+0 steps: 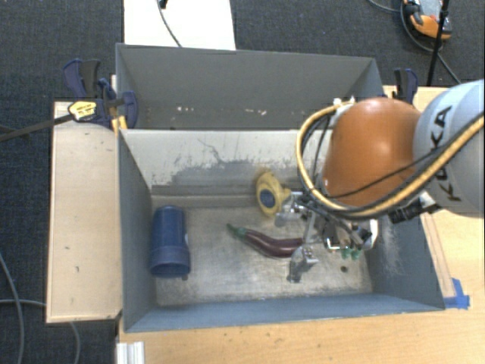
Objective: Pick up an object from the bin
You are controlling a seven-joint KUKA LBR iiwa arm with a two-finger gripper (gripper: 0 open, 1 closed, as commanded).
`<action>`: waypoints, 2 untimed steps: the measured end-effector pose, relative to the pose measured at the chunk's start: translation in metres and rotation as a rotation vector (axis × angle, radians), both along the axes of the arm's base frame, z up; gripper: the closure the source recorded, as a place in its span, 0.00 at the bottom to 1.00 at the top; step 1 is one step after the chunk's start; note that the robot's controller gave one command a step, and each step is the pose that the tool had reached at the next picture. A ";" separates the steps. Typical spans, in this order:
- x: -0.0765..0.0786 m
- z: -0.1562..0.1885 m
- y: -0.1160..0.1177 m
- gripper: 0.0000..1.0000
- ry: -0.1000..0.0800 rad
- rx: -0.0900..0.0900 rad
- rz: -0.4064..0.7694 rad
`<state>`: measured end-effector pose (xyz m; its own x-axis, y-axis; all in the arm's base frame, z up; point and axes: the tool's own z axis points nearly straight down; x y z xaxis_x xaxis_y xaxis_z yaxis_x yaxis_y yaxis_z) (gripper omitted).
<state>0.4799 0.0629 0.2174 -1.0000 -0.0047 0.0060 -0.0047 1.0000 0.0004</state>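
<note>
One dark purple eggplant (261, 240) lies on the floor of the bin (250, 89), about the middle and somewhat toward the right. Its green stem end points left and its thick end points right. The hand (296, 241) is down at that thick end with its two metal fingers (301, 265) spread apart. One finger stands on the far side of the eggplant and the other on the near side, so the thick end sits between them. The fingers seem close to the skin, but I cannot tell whether they touch it, since the wrist parts crowd that spot. The eggplant rests flat on the floor.

Just behind the eggplant, near the foot of the back wall, is a yellow roll (267, 194), close beside the far finger. Well apart, at the left side of the floor, a blue cup (168, 241) lies on its side with its mouth toward the near wall.

Above the hand sits the round orange cover (367, 154) of the wrist, with yellow and black cables (307, 165) looped round its left side. The grey arm (455, 158) reaches in from the right over the bin's rim.
</note>
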 end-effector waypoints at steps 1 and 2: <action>0.002 0.004 0.000 0.00 -0.008 0.001 -0.002; 0.024 -0.041 -0.011 0.00 -0.014 0.001 0.084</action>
